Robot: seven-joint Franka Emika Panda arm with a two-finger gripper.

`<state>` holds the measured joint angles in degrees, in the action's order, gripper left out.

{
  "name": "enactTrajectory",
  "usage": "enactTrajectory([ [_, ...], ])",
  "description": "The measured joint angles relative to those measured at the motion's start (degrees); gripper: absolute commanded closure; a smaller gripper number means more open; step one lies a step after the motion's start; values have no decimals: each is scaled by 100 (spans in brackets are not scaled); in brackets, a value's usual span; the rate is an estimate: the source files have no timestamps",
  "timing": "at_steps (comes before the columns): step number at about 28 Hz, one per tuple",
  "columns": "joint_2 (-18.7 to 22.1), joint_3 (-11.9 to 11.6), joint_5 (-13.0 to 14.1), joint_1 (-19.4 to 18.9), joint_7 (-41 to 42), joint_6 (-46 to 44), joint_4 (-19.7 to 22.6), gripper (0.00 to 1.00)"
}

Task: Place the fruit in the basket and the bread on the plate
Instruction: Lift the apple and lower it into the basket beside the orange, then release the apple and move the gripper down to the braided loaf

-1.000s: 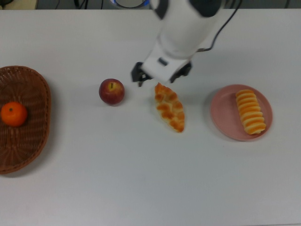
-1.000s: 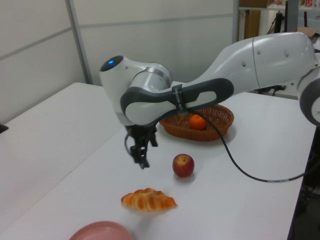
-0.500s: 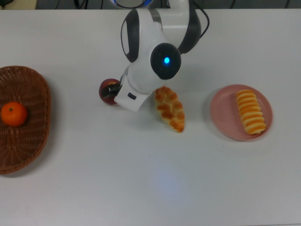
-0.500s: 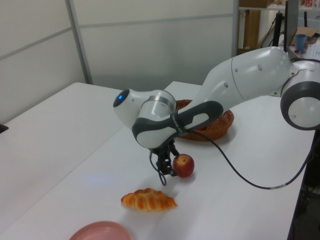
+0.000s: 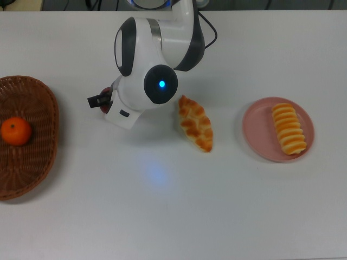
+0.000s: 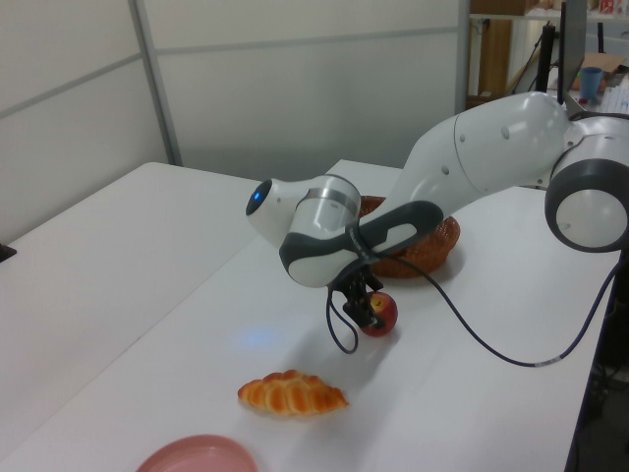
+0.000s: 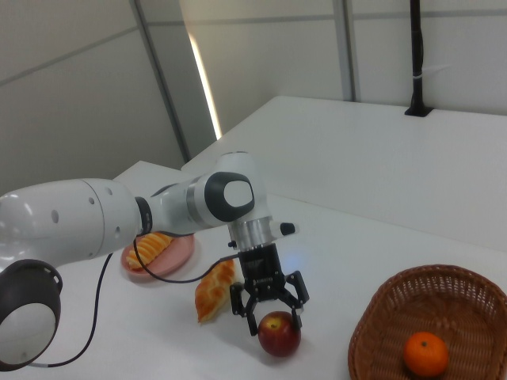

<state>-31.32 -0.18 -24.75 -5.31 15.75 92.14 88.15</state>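
My gripper [image 7: 273, 317] points down with its fingers [image 7: 246, 310] open on either side of the dark red apple [image 7: 279, 336]. In the top view the arm hides most of the apple [image 5: 105, 106]. The orange mandarin [image 5: 15, 131] lies in the wicker basket [image 5: 32, 168] at the top view's left. To the right of the arm, the braided bread [image 5: 195, 123] lies on the table. The ribbed loaf [image 5: 289, 128] rests on the pink plate [image 5: 257, 132] at the top view's right.
The white table [image 5: 162, 206] carries everything. A black cable [image 6: 472, 339] hangs from the arm over the table in the left view. A black pole [image 7: 417, 55] stands at the far table edge in the right view.
The arm swung from above the braided bread over to the apple and came down to it. The apple has since shifted toward the basket, leftward in the top view.
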Motion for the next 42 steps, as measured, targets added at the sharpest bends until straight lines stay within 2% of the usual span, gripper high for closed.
enactTrajectory([
  [1, -19, 0, -50, -4, 0, -1, 26, 1],
  [2, -35, 0, -103, -8, 0, -1, 58, 9],
  [3, -49, 1, -158, -12, 0, -1, 94, 33],
  [6, -89, 1, -268, -17, 0, -1, 181, 77],
  [8, -98, 0, -274, -16, 0, -1, 192, 100],
  [10, -92, 0, -272, -5, 0, 0, 185, 100],
  [13, -89, -4, -95, 67, 0, 0, 86, 100],
  [17, -61, -25, 669, 377, 127, 6, -290, 100],
  [19, -4, -37, 1053, 653, 254, 8, -622, 100],
  [24, 242, -50, 1500, 1330, 436, 75, -1093, 100],
  [30, 335, -58, 1706, 1972, 444, 989, -1147, 99],
  [33, 222, -61, 1710, 2172, 430, 1536, -1104, 97],
  [36, -64, -67, 1710, 2369, 375, 2180, -1051, 93],
  [37, -170, -68, 1710, 2419, 354, 2376, -1040, 89],
  [38, -279, -68, 1710, 2463, 338, 2570, -1027, 81],
  [39, -387, -71, 1708, 2495, 329, 2746, -1020, 43],
  [40, -525, -76, 1698, 2530, 325, 2924, -1016, 18],
  [41, -602, -82, 1688, 2541, 324, 2994, -1012, 0],
  [42, -653, -90, 1663, 2543, 317, 3061, -1018, 0],
])
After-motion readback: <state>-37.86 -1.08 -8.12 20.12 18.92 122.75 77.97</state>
